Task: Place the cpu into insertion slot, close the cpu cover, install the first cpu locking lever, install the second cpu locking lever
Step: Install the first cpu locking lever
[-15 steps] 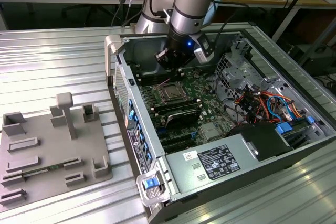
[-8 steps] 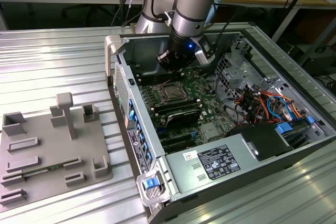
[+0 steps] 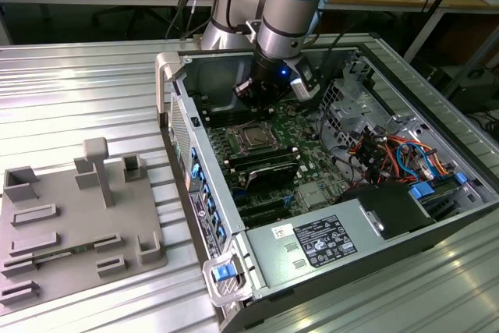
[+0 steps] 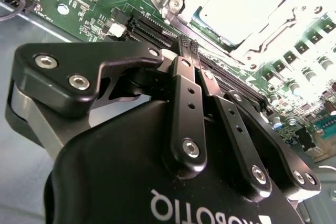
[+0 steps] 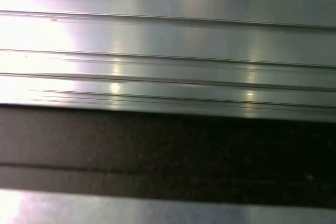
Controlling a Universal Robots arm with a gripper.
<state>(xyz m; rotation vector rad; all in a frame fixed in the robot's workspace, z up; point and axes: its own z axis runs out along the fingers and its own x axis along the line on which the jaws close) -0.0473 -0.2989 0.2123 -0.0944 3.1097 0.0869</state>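
Second wrist view: the hand [image 4: 188, 45], closed on nothing, hangs over black memory slots [image 4: 149, 27] beside the seated cpu [image 4: 239, 3].

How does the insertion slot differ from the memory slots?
The insertion slot is square with a silver metal rim; the memory slots are long, narrow and black. The insertion slot stands alone, holding the cpu; the memory slots run side by side. Both sit on the green board.

A grey parts fixture [image 3: 70, 232] lies on the ribbed metal table [image 3: 78, 83] beside the open computer case [image 3: 204, 185].
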